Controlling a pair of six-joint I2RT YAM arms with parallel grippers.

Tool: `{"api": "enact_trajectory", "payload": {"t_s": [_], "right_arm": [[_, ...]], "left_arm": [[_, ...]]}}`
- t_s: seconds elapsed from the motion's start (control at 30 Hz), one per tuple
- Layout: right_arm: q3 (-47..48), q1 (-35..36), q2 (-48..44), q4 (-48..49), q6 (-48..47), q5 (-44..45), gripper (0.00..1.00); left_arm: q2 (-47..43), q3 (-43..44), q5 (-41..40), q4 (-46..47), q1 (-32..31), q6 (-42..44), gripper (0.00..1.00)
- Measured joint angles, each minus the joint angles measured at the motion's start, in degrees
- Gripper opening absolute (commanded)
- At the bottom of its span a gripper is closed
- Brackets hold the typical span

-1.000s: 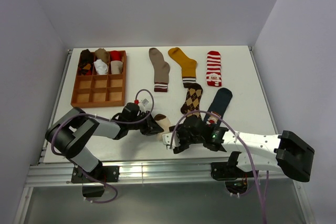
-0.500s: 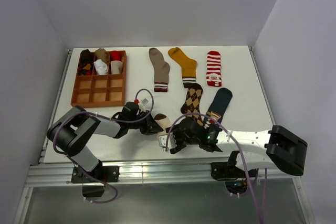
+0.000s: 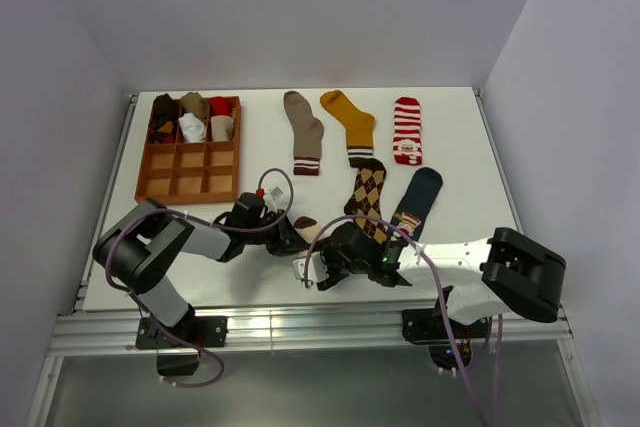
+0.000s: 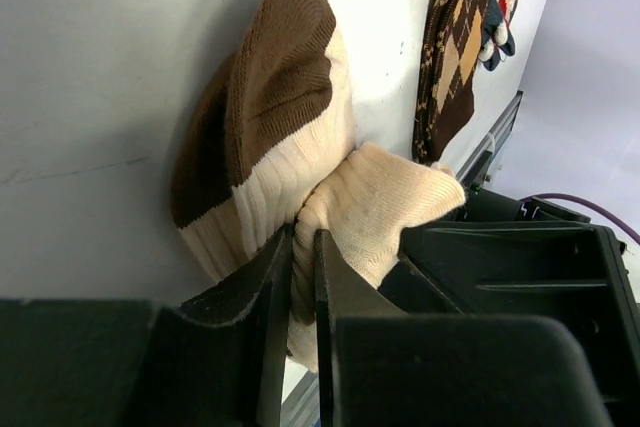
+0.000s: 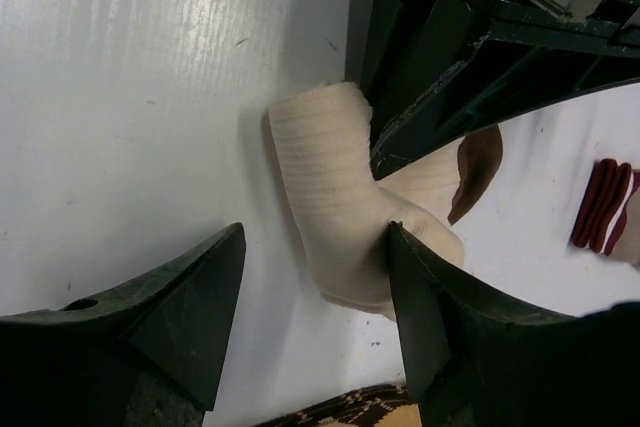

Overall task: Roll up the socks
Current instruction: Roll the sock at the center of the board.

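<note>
Near the front edge of the table [image 3: 460,137], the left gripper [image 4: 297,247] clamps the partly rolled cream-and-brown sock [image 4: 280,137] while the right gripper [image 5: 315,237] straddles it open-jawed; six wooden tray [image 3: 190,185] compartments hold rolled socks [image 3: 192,127], and five flat socks [image 3: 303,132] await rolling.

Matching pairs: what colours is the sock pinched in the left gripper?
The sock is cream with a brown end; the left wrist view shows it best.

Cream-and-brown ribbed sock [image 4: 290,152]
</note>
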Motion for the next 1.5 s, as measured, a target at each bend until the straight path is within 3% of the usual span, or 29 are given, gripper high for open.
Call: {"api": "enact_trajectory", "payload": {"t_s": [0.27,0.4,0.63,0.77,1.13,1.5], "right_arm": [[2.86,0.09,4.81,1.36,-1.33,1.38,0.53],[4.79,0.09,6.69,0.87,-1.64,1.62,0.36],[9.53,0.11,8.63,-6.54,-1.86,1.46,0.22],[13.2,0.02,9.66,-12.59,-2.01,0.7,0.17],[19.89,-1.31,11.65,-25.97,-0.68,-2.93,0.12],[20.5,-1.53,11.74,-28.3,0.68,-2.84,0.12]], "left_arm": [[0.52,0.37,0.81,-0.22,0.46,1.18,0.0],[0.57,0.37,1.11,-0.44,0.76,1.57,0.0],[-0.02,2.29,0.96,-4.92,0.96,4.39,0.0],[-1.73,4.55,-0.81,-11.17,0.55,6.78,0.1],[-7.78,8.63,-9.79,-27.82,-0.13,14.21,0.24],[-8.02,10.82,-12.22,-31.34,-0.11,17.33,0.26]]}}
